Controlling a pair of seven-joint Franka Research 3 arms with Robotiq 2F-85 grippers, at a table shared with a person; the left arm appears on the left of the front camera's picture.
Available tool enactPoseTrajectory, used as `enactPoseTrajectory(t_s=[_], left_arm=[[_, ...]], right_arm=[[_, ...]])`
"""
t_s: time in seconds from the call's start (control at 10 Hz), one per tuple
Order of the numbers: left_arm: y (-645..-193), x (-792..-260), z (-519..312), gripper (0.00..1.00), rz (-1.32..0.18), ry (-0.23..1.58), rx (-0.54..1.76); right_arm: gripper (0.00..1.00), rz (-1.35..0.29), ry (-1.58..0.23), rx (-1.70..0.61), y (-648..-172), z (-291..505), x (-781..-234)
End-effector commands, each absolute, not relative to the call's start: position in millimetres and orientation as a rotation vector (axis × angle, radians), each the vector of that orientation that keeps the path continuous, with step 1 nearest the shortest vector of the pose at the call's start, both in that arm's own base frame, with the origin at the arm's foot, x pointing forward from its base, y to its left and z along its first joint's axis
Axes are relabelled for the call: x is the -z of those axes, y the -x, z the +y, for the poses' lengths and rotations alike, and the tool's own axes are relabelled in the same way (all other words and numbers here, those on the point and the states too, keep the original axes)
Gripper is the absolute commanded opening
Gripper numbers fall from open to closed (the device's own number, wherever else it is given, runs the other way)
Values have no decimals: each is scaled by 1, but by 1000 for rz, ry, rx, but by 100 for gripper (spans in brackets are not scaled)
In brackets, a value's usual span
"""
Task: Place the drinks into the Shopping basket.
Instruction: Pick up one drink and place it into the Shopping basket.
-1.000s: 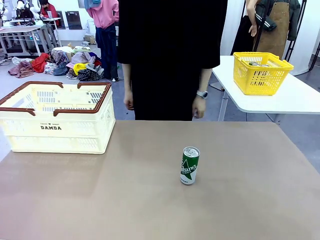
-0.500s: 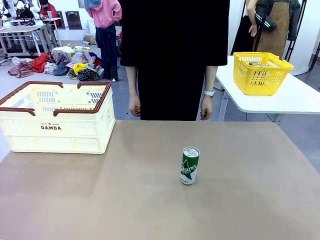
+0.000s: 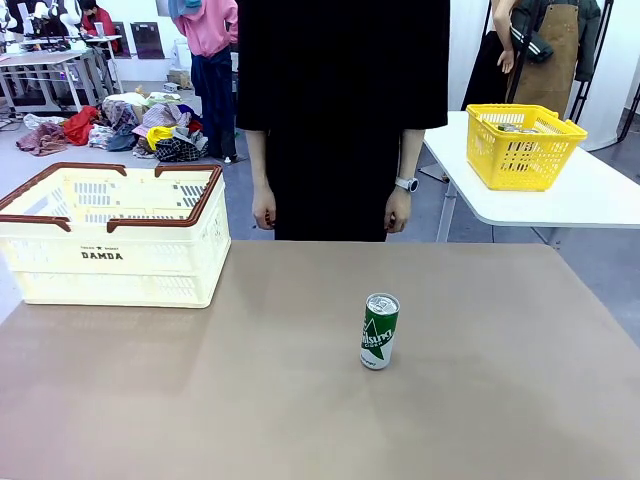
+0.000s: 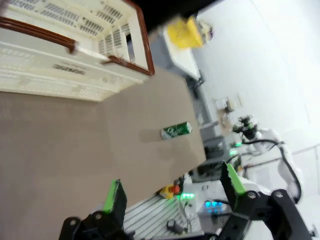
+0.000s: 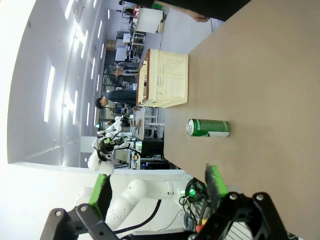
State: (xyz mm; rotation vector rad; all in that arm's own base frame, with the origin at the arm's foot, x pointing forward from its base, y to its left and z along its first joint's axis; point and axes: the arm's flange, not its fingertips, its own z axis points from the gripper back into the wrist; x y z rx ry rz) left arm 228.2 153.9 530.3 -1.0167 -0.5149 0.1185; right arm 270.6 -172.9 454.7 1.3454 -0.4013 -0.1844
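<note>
Though upright, green can (image 3: 380, 332) outside basket (image 3: 150, 275)

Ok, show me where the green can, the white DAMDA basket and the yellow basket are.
green can (image 3: 380, 335), front view, on its green printed side.
Shopping basket (image 3: 102, 256), front view, on the near wall at the DAMDA print.
yellow basket (image 3: 520, 160), front view, on its mesh front wall.
</note>
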Motion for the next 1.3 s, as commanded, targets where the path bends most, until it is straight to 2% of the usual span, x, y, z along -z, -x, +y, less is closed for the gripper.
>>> enactPoseTrajectory(t_s=[0.0, 0.3, 0.5, 0.7, 0.9, 1.0, 1.2], left_arm=[[-276, -562, 76, 100, -349, 862, -25], [-365, -542, -43, 100, -53, 642, 121], [-401, -509, -99, 100, 86, 580, 194], [-411, -476, -131, 100, 139, 566, 226], [-400, -471, -129, 100, 140, 603, 247], [-413, -456, -141, 100, 149, 581, 236], [-413, -456, -141, 100, 149, 581, 236]], right_arm=[[100, -419, -1360, 177, -272, -173, -458], [100, -419, -1360, 177, -272, -173, -458], [100, -419, -1360, 177, -272, -173, -458], [100, -419, -1360, 177, -272, -173, -458], [100, -419, -1360, 177, -272, -173, -458], [100, -419, -1360, 177, -272, -173, -458], [100, -419, -1360, 177, -272, -173, -458]])
